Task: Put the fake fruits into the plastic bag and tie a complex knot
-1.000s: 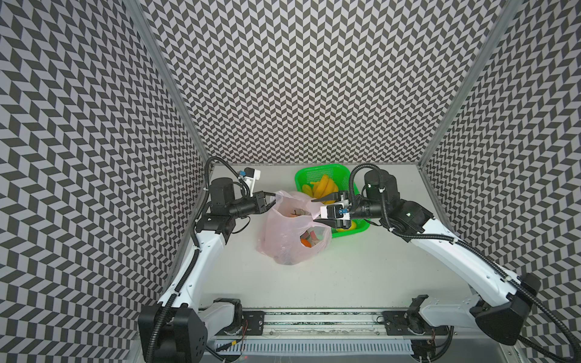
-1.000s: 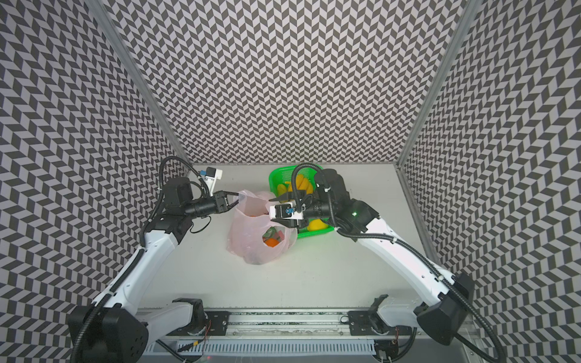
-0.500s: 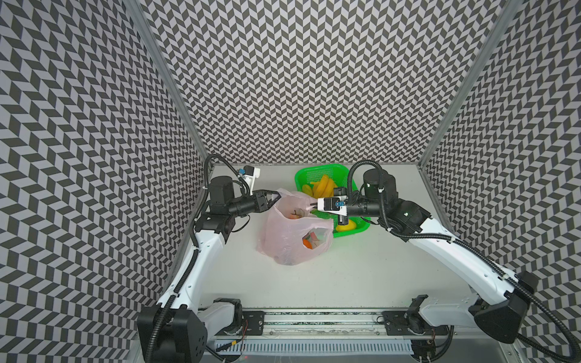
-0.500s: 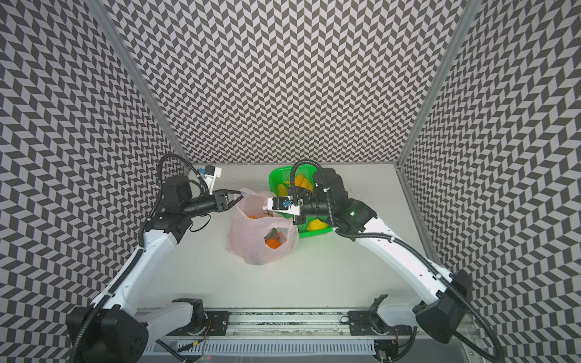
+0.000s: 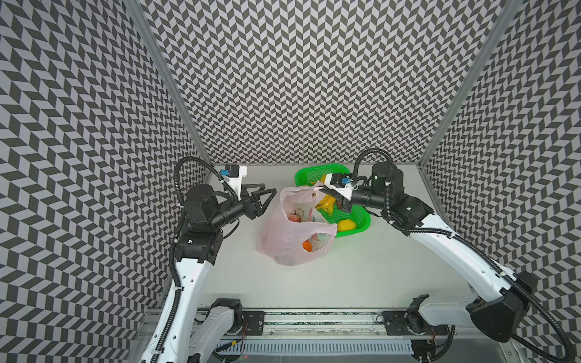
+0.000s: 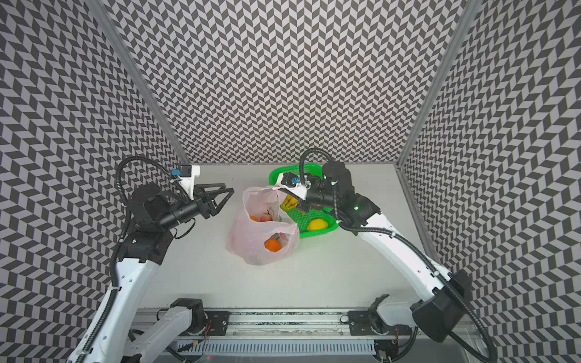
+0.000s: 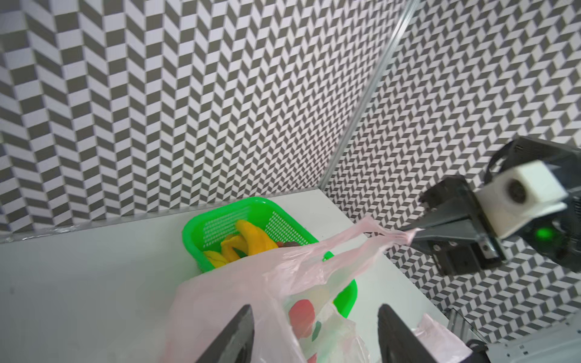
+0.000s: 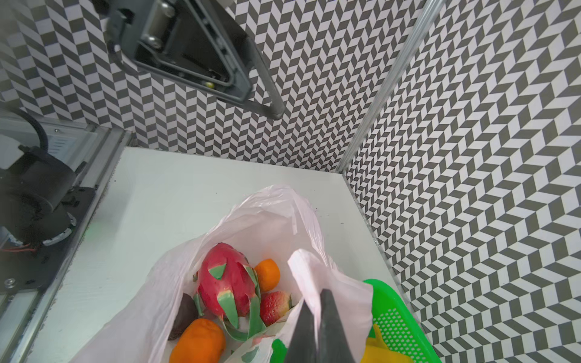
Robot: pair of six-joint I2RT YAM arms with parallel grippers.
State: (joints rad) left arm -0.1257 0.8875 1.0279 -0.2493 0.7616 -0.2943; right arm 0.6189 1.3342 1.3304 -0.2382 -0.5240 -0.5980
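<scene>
One bag [image 5: 292, 242], two claws: the right claw [image 8: 315, 301] pinched a bag handle, the left claw [image 7: 314, 306] stood spread.
Below the right claw's tips lay five fruits [image 8: 220, 292] in the bag: one dragon fruit [image 8: 229, 270], two oranges [image 8: 198, 341], one strawberry [image 8: 275, 306], one brown fruit [image 8: 185, 314]. One basket [image 7: 217, 234] beside that claw held bananas [image 7: 251, 239] and one lemon [image 5: 345, 225]. The left claw faced it across the bag, not touching the bag.

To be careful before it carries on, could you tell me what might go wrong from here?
The right gripper pinches only a thin handle of the bag, so the film may slip or tear. The left gripper is open, gripping nothing, so that side of the mouth could sag shut. The bananas and lemon still in the basket could then miss it.
</scene>
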